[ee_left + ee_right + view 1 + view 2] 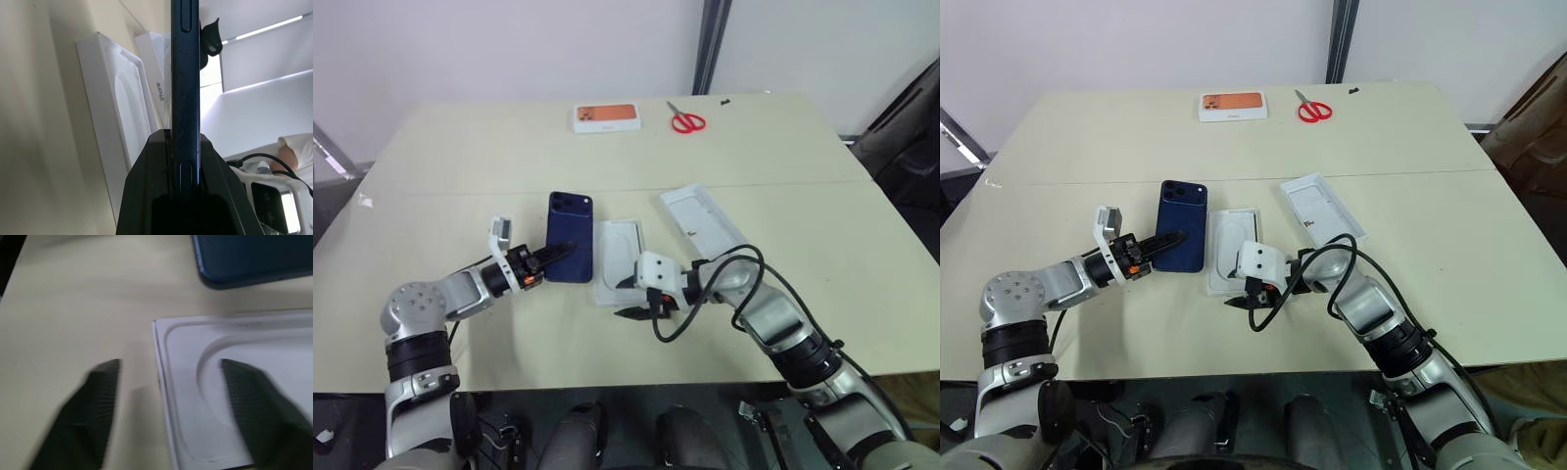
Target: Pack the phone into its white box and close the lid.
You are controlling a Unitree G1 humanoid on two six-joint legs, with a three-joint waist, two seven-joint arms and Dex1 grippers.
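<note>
L gripper (555,254) is clamped on the phone's (571,235) left edge; the R gripper (168,411) hangs with fingers spread wide, empty, over the white box's (619,257) near corner. Phone sits just left of the box, long axis running away from the robot, camera end far. Nothing's packed yet; the lid (705,219) lies to the box's right, inside up.
</note>
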